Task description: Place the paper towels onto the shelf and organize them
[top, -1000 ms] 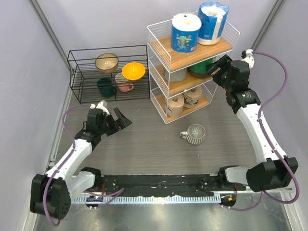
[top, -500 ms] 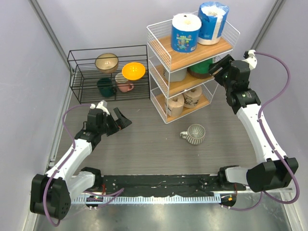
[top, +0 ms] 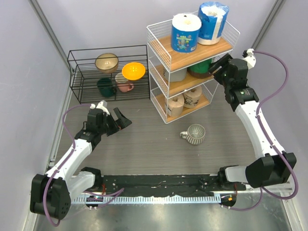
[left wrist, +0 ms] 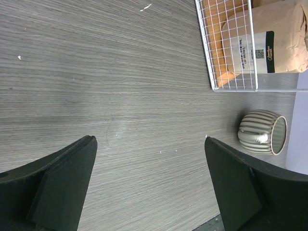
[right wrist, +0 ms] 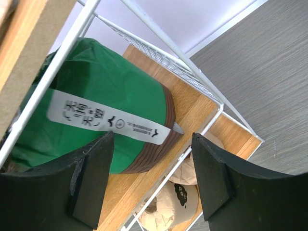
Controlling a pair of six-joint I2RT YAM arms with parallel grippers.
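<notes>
1. Left gripper (left wrist: 149, 142): jaws spread wide and holding nothing, hovering over bare table (top: 144, 149), well apart from the shelf.
2. Ribbed mug (top: 195, 134) stands upright in front of the shelf. It is not a task item, but it could snag a low approach to the bottom tier.
3. The table is grey wood-grain laminate, flat and matte. It looks smooth enough that a roll on its side would wander.
4. Shelf (top: 155, 36), bottom tier: two tan rolls (top: 175, 104) upright and just beside each other.
5. Middle tier: grey roll (top: 174, 74) to the left, green roll (right wrist: 96, 96) to the right.
6. Right gripper (right wrist: 150, 144): fingers parted and nothing pinched, at the open side of the middle tier facing the green roll. I see no contact.
7. Handling judgement: the rolls look light, soft and squashy, with a slick wrap. I would take one across the barrel at mid-height with a gentle squeeze. The wire uprights leave little room for the jaws.
8. Top tier: two blue-wrapped rolls (top: 186, 32) upright and touching.
9. All six rolls are shelved, so only tidying seems left.
10. Far left: black rack (top: 77, 72) with bowls. Plain walls close in on three sides.
</notes>
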